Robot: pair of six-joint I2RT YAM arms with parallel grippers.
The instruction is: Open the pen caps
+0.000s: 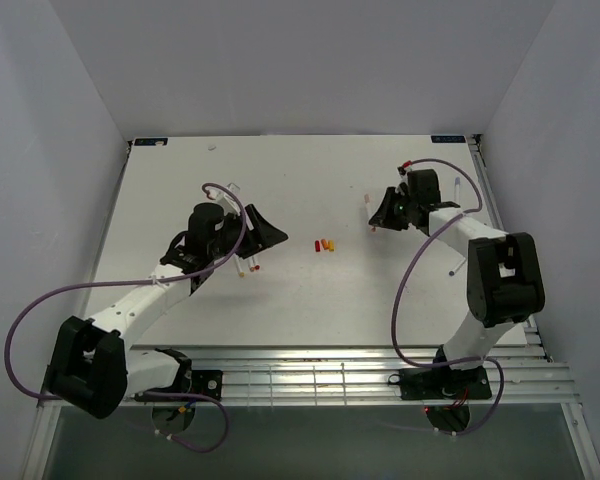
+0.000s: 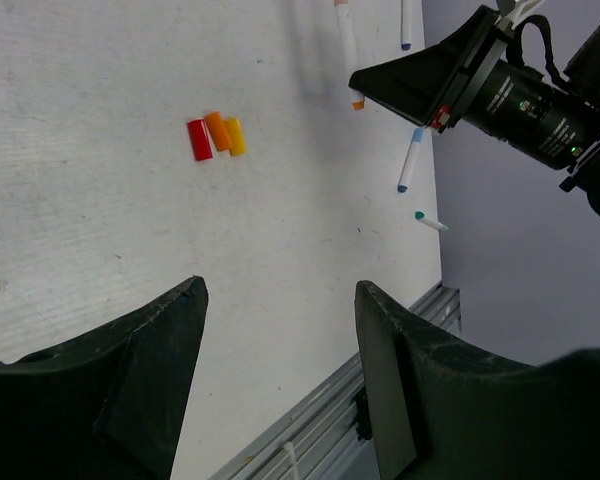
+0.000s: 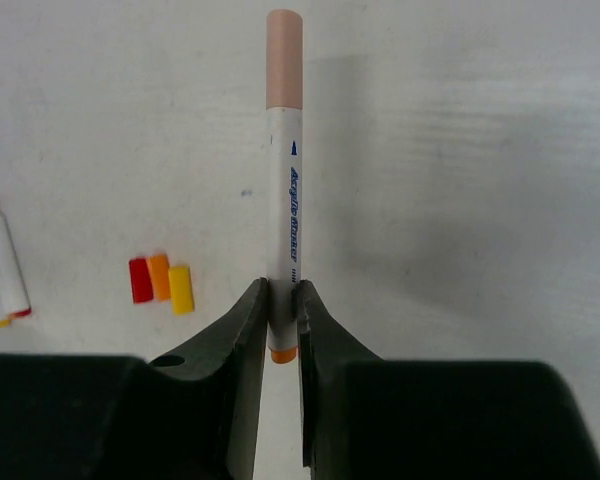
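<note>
Your right claw (image 3: 282, 300) is pinched onto a white pen (image 3: 283, 190), its fingers (image 3: 242, 340) closed to the width of the barrel and gripping it close to one end. In the right wrist view the pen's long axis runs straight up the frame, in line with the fingers. The peach cap (image 3: 284, 55) sits on the far end, pointing away from the claw, and a short orange end (image 3: 283, 352) pokes out on the near side, just behind the pads. You cannot tell from these views whether the barrel touches the table (image 1: 310, 180) or hangs just over it.

Your left claw (image 2: 280, 330) is spread wide and holds nothing — only table surface shows through the gap.

Three loose caps lie mid-table, between the two claws and apart from both: the red cap (image 2: 199, 139), the orange cap (image 2: 217, 131) and the yellow cap (image 2: 235, 136). They sit side by side, touching in a tight row, with their long axes parallel to one another. In the right wrist view they lie left of the held pen, near its gripped end, pointing roughly the way its barrel does.

Two other pens (image 3: 2, 270) lie side by side at the left edge of that view — in the top view they sit close to your left claw. A blue-ended pen (image 2: 410, 160) lies near the table's right edge, beyond the right claw.
</note>
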